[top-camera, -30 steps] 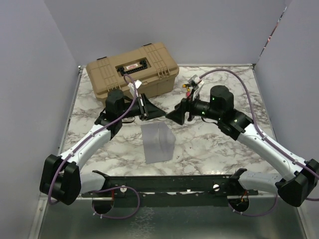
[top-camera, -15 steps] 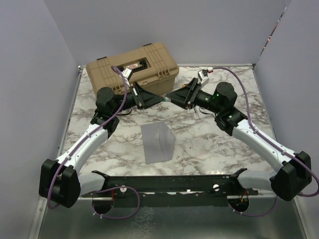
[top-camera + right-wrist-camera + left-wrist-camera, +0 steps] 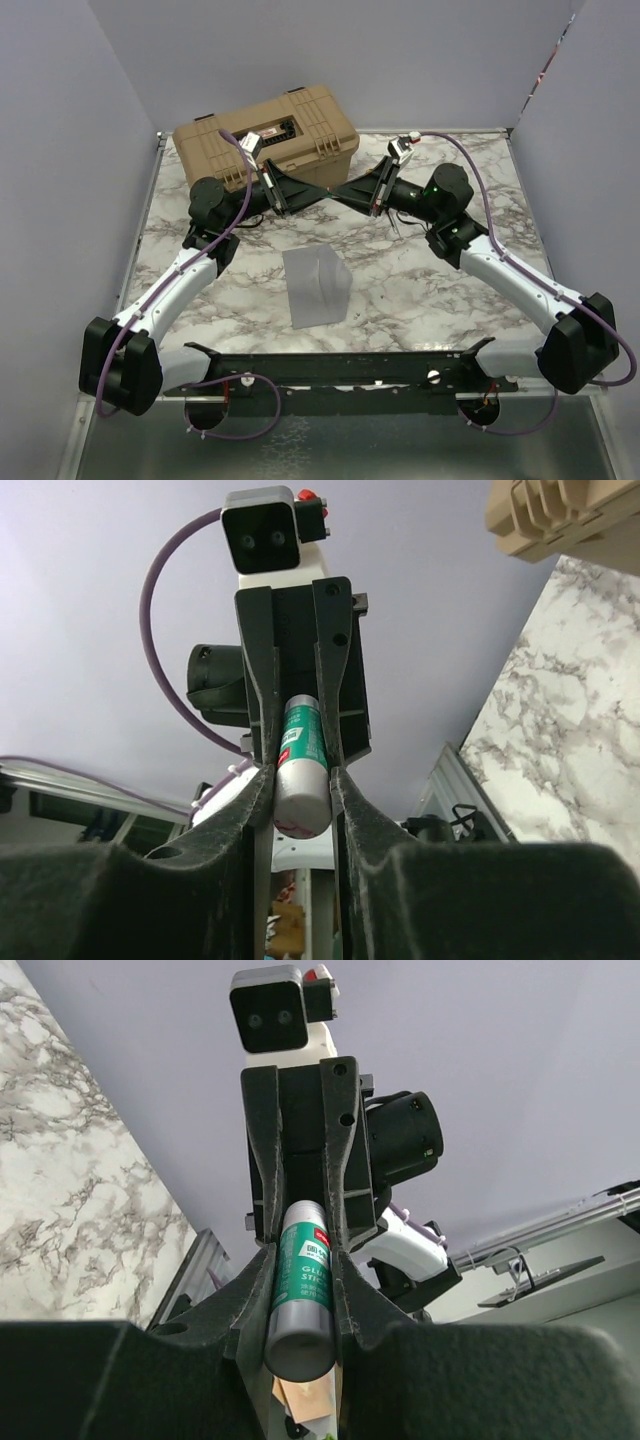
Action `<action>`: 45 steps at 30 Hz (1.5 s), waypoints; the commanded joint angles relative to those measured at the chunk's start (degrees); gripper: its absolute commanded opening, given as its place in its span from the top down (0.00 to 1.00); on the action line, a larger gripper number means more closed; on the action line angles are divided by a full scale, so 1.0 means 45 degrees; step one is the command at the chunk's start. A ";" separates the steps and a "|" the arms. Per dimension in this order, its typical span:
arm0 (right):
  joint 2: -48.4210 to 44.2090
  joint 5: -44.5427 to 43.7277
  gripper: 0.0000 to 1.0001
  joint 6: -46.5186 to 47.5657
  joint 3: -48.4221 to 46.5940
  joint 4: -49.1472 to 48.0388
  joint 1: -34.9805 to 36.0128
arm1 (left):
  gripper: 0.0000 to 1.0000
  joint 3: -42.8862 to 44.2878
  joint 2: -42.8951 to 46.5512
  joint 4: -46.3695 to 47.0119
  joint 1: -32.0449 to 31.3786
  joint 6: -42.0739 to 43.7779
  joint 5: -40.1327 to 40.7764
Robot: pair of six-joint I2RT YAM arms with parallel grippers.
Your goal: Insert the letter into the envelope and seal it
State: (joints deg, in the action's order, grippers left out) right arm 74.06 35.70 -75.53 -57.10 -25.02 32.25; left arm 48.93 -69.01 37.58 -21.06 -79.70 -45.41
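Observation:
Both grippers meet tip to tip in mid-air in front of the tan case, with a green-labelled glue stick [image 3: 305,1295] between them. My left gripper [image 3: 314,192] [image 3: 303,1255] is shut on the stick's grey end. My right gripper [image 3: 352,191] [image 3: 300,778] is shut on its pale end, and the glue stick [image 3: 303,750] runs on into the opposite jaws. The grey-lilac envelope [image 3: 316,287] lies flat on the marble table, below and nearer than the grippers. The letter is not visible.
A closed tan case [image 3: 265,135] stands at the back left of the marble table [image 3: 473,170]. Lilac walls enclose left, back and right. A black rail [image 3: 330,366] runs along the near edge between the arm bases.
Both arms rose and swung toward the back until their tips met. The right gripper, open a second ago, has closed onto the glue stick held by the left gripper.

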 commanded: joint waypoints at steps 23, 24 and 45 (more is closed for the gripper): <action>-0.0621 -0.4024 0.99 0.7918 -0.0883 0.8762 -0.3456 | 1.00 -0.1645 0.0357 0.0330 0.1477 0.0049 0.0483; -0.0399 -0.5148 0.99 0.8329 -0.1026 0.9575 -0.3458 | 1.00 -0.1660 0.0292 0.0189 0.1477 0.0216 0.0325; 0.5163 -1.1040 0.90 1.1346 -0.1042 1.3261 -0.3456 | 1.00 -0.1302 -0.0302 -0.4903 0.0715 0.4509 0.0793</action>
State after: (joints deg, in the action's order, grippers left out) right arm 95.09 -12.03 -26.72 -63.22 33.15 16.78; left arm 42.22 -69.54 17.26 -17.41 -62.48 -42.81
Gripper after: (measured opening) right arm 0.187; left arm 0.242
